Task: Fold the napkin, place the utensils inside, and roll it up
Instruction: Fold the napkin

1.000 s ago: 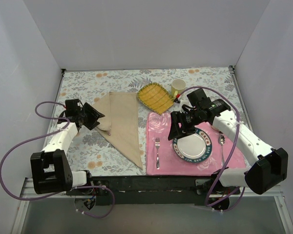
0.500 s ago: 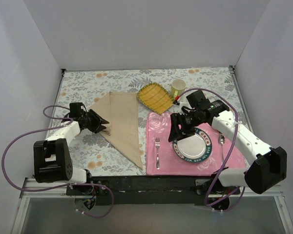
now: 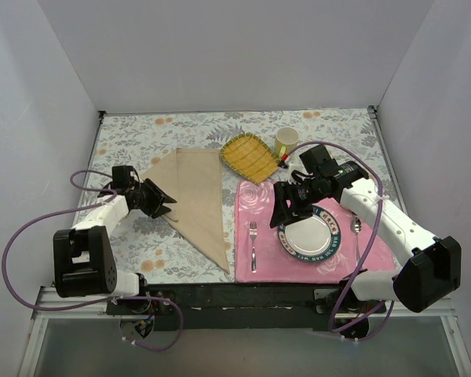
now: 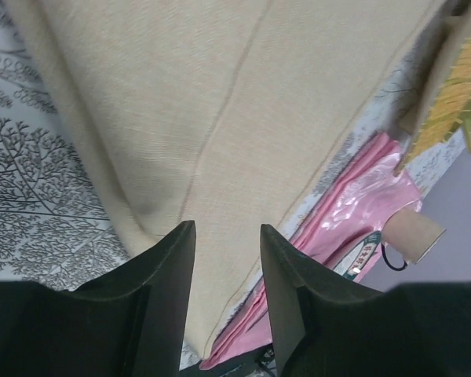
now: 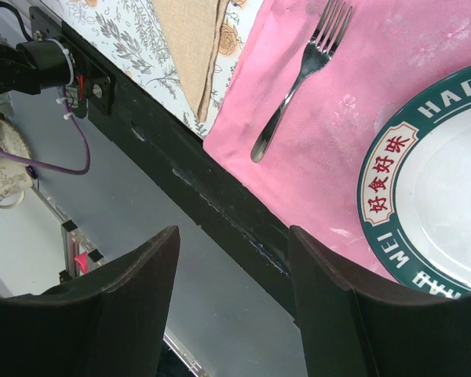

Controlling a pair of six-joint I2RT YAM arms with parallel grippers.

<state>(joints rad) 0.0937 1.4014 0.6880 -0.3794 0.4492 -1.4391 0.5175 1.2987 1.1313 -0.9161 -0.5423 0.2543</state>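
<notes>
Two arms seen from above: the left gripper (image 3: 165, 204) sits at the left edge of the folded napkin (image 3: 196, 196), and the right gripper (image 3: 281, 214) hangs over the plate (image 3: 332, 236).

Left wrist view: its fingers (image 4: 166, 275) are slightly parted over the napkin, gripping nothing.

Right wrist view: the plate rim reads "WEI" beside red Chinese characters. The fingers (image 5: 133, 290) are wide apart and empty. The fork (image 5: 300, 78) lies on the pink mat (image 5: 392, 71).

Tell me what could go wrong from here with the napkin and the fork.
1. The left gripper hangs with jaws apart over the folded napkin near its left edge; closing there may pinch just one layer and pull the fold open.
2. The fork lies flat on the pink mat; the open right gripper may slip off it or grab mat as well.
3. The plate sits beside the fork and could get knocked.
</notes>
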